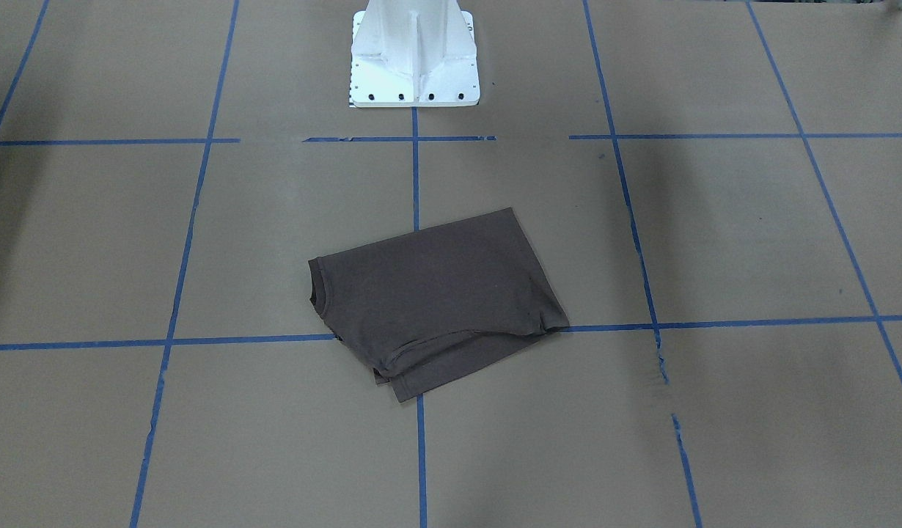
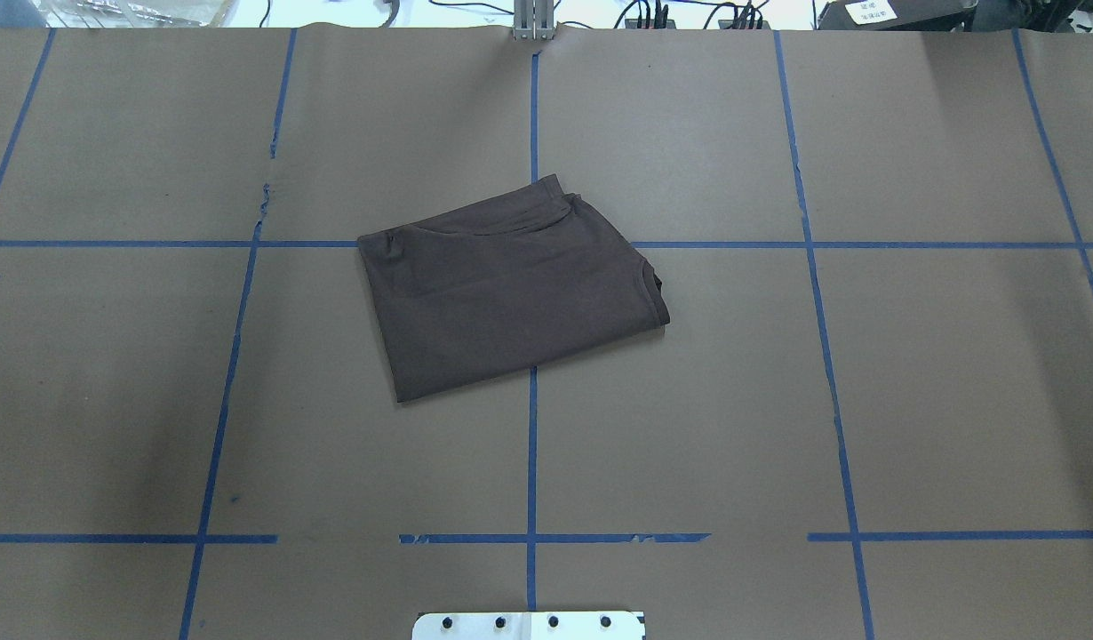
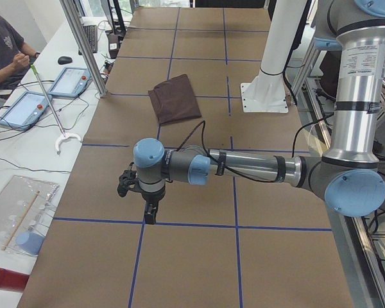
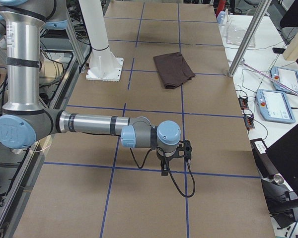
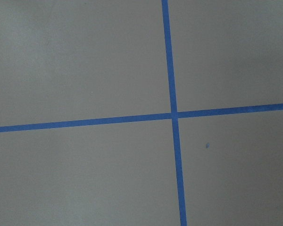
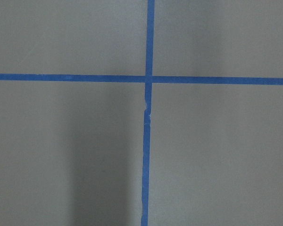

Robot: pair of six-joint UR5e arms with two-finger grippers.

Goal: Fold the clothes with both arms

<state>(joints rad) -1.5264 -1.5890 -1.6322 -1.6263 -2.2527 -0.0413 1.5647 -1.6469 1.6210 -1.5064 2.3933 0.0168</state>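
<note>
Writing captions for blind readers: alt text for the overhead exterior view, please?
A dark grey-brown T-shirt, folded into a rectangle, lies askew near the middle of a brown table gridded with blue tape. The edge of a white pedestal base shows at the bottom.

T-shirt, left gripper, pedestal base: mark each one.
T-shirt [image 2: 511,284]: overhead exterior view, middle of the folded top layer.
left gripper [image 3: 151,218]: exterior left view, between the fingertips.
white pedestal base [image 1: 414,59]: exterior front-facing view, centre rib.
</note>
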